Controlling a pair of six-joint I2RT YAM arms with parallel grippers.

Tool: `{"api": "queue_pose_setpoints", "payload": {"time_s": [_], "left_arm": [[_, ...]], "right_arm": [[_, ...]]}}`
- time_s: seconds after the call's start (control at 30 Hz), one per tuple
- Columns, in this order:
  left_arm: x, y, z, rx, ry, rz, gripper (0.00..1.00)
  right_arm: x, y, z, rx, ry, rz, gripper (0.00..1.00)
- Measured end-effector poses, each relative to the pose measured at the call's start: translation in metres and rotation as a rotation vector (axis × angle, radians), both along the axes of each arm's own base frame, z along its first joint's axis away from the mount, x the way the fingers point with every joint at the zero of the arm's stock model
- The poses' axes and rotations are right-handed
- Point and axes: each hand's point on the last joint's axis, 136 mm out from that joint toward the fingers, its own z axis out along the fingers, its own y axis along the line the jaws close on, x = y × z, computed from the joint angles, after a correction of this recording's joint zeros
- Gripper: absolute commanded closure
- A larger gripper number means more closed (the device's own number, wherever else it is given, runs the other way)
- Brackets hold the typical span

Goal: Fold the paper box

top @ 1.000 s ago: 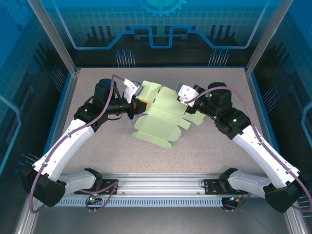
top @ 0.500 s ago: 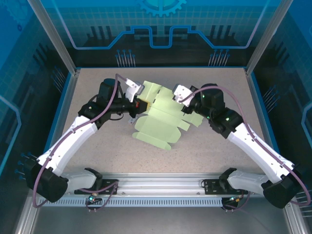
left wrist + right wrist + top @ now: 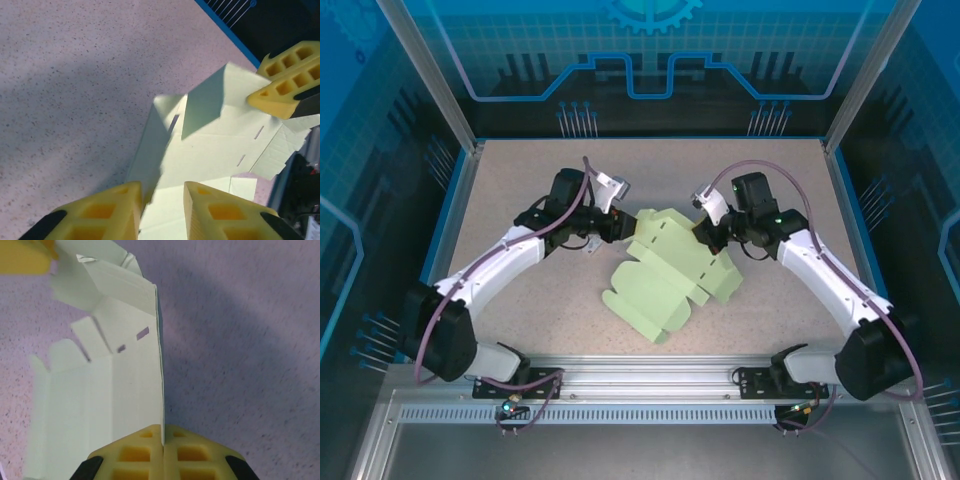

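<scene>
Mint paper box (image 3: 670, 272) on speckled table (image 3: 520, 170)

No text, label, brand or number can be read. The back panel (image 3: 740, 50) carries a gear emblem (image 3: 652, 12) and circuit-like line art, without lettering. The paper box (image 3: 670, 270) is plain mint card with slots, unprinted.
</scene>
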Motion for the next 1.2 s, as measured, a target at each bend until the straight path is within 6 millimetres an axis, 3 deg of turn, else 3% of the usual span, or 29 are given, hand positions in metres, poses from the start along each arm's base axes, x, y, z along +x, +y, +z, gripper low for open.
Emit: {"api": "queue_pose_setpoints", "payload": {"time_s": [0.2,0.33,0.5,0.63,0.97,1.2], "left_arm": [[0.021,0.011,-0.030,0.068,0.015,0.108,0.46],[0.009,0.015,-0.047,0.061,0.024,0.167,0.38],[-0.038,-0.016,-0.061,-0.002,0.014,0.105,0.35],[-0.058,-0.044,-0.076,-0.048,0.029,0.051,0.42],[-0.046,-0.105,-0.139,0.044,0.079,-0.012,0.51],[-0.037,-0.119,-0.165,0.081,0.081,-0.020,0.53]], "right_arm": [[0.016,-0.016,-0.041,-0.025,0.130,-0.087,1.00],[0.027,-0.026,-0.063,-0.051,0.171,-0.137,0.97],[0.033,-0.035,-0.075,-0.067,0.189,-0.170,0.97],[0.039,-0.040,-0.074,-0.069,0.169,-0.189,0.97],[0.046,-0.042,-0.073,-0.069,0.146,-0.201,0.97],[0.048,-0.048,-0.074,-0.069,0.146,-0.218,0.97]]}}
